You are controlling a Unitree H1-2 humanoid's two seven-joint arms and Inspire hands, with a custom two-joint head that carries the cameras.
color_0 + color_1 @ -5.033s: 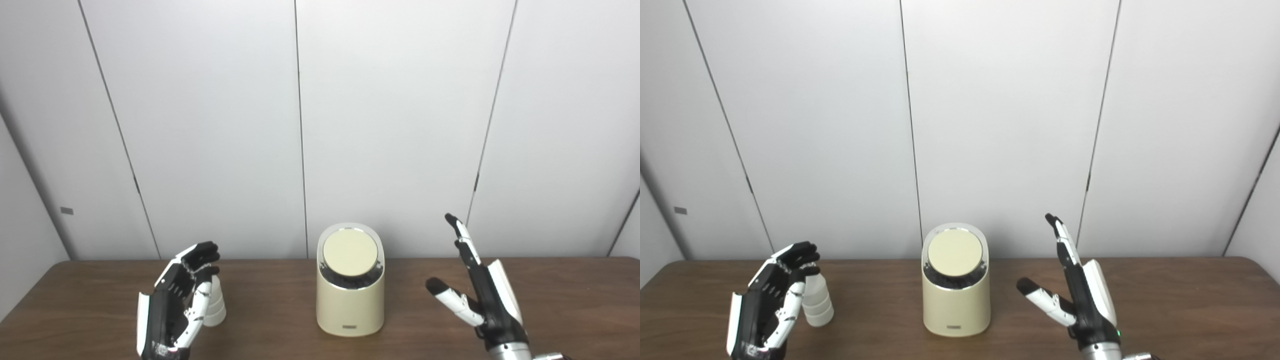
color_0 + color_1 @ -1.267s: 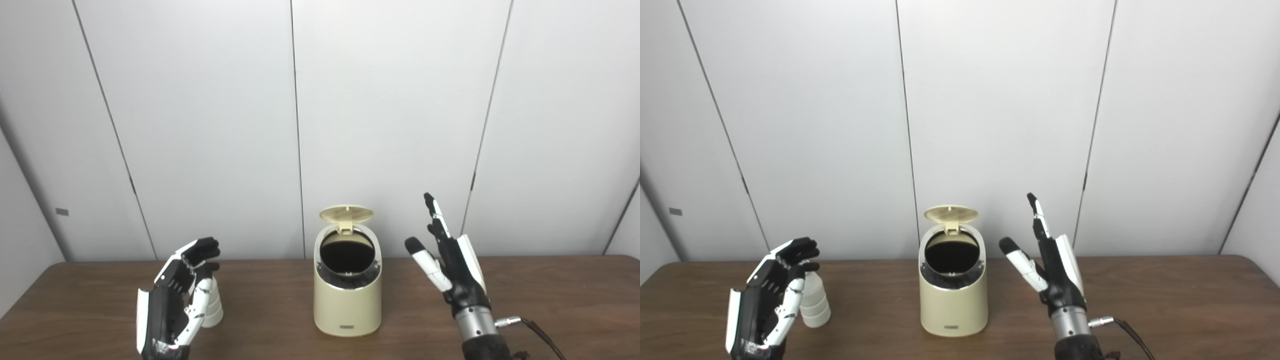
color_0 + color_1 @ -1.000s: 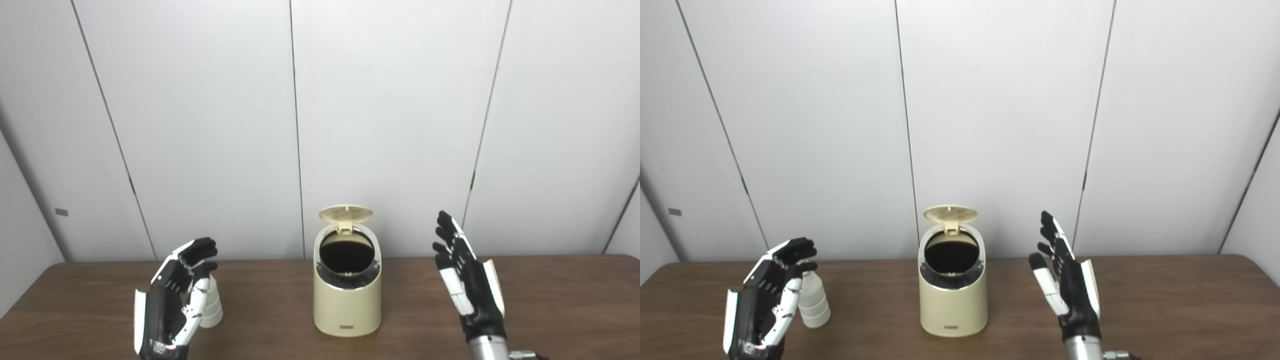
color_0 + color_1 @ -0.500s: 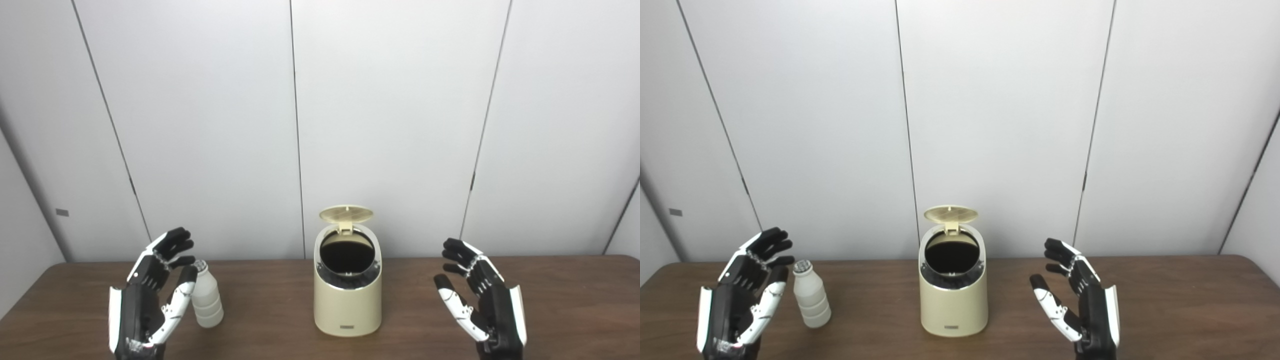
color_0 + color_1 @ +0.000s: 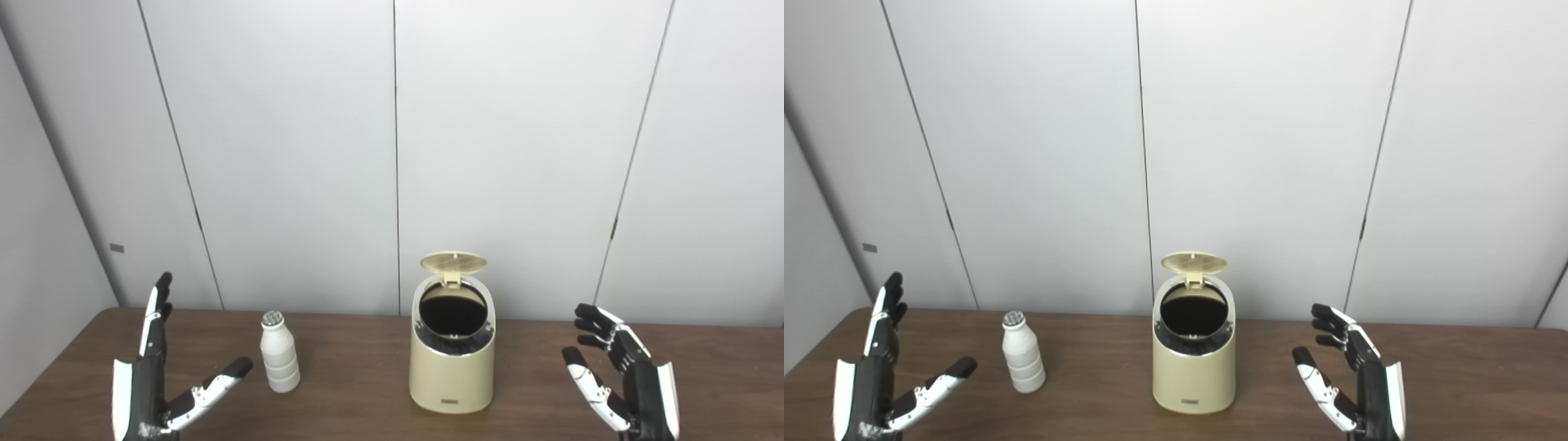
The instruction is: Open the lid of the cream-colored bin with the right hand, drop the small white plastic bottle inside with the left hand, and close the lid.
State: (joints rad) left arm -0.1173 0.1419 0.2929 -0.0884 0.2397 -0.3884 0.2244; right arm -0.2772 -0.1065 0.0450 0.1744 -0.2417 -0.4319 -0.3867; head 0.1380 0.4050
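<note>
Standing upright on table (image 5: 343, 367), left of cream-colored bin (image 5: 452, 373): small white plastic bottle (image 5: 280, 361), ungrasped. Lid (image 5: 454, 262) up. Left hand (image 5: 160, 380) spread, right hand (image 5: 625, 380) curled, both empty. Risk: sideways approach topples narrow bottle; carry may clip bin rim.

Brown wooden table (image 5: 355, 380) before pale panelled wall (image 5: 294, 153).

Left hand (image 5: 153, 380) upright, fingers straight, thumb splayed, empty, right hand (image 5: 625, 380) raised, fingers curled apart, empty
</note>
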